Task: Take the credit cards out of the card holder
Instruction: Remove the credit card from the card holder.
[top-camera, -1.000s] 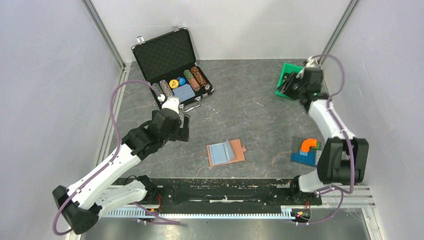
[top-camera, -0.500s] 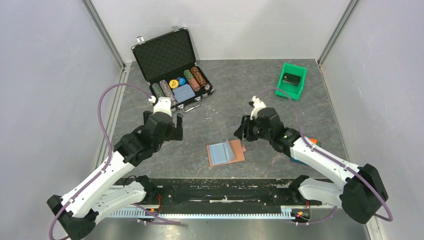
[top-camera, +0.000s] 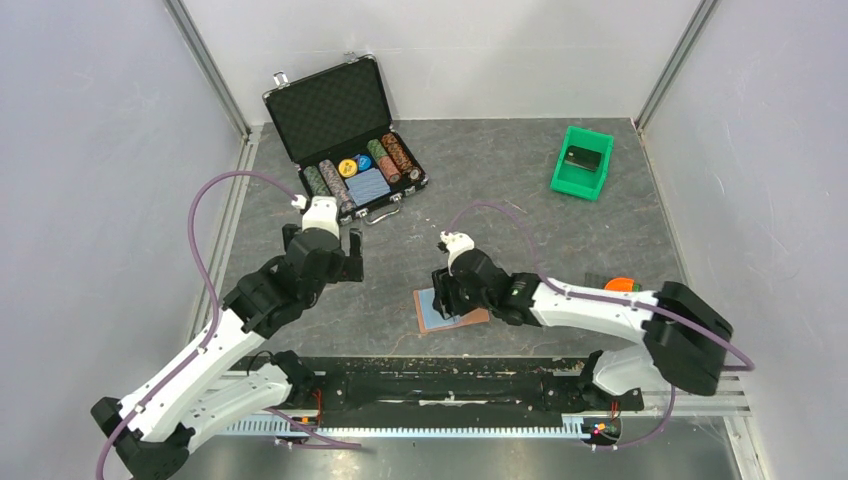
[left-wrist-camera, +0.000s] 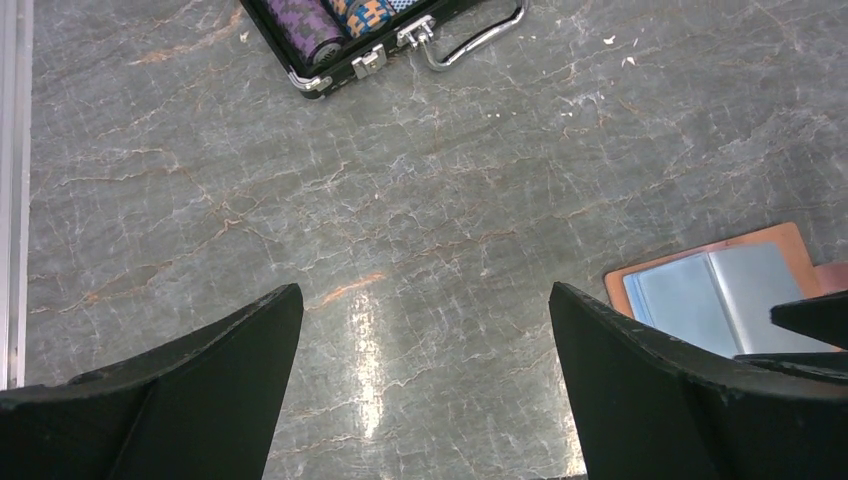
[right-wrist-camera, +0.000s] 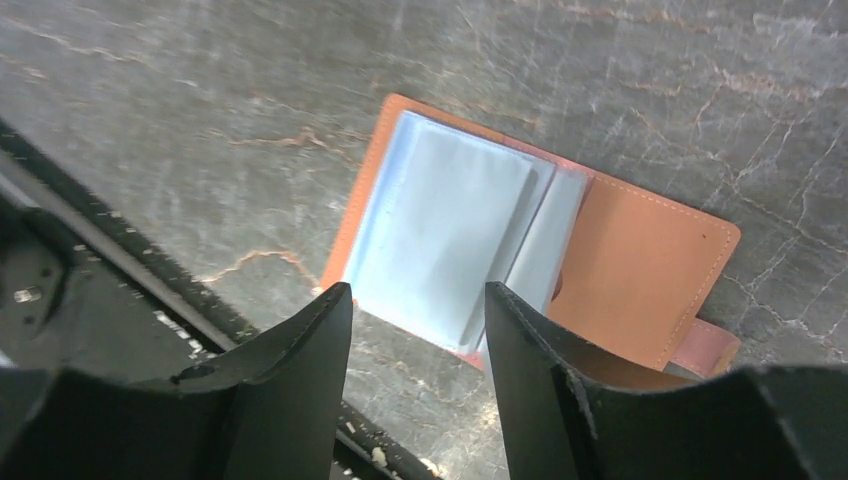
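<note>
The card holder lies open and flat on the table, close to the near edge and about midway along it. Its light blue sleeves face up. We see no credit cards in the sleeves that show, though a card tucked under a leaf would be hidden from us. A dark rectangle lies in the green bin by the far right corner. We judge it may be a card already taken out, but it is too small to be sure. So we reckon the task is well along, and what is left is checking the sleeves and pulling out whatever remains.

The right hand hangs just above the holder with its fingers partly spread and nothing between them. The left hand is spread wide and empty over bare table, between the holder and the poker chip case at the far left corner.

The holder's near side sits just beside the black rail at the near edge, so there is little room there. Toward the middle and the far edge the table lies open. An orange and blue thing sits near the right edge, well apart from the holder. The two hands are also well apart.
</note>
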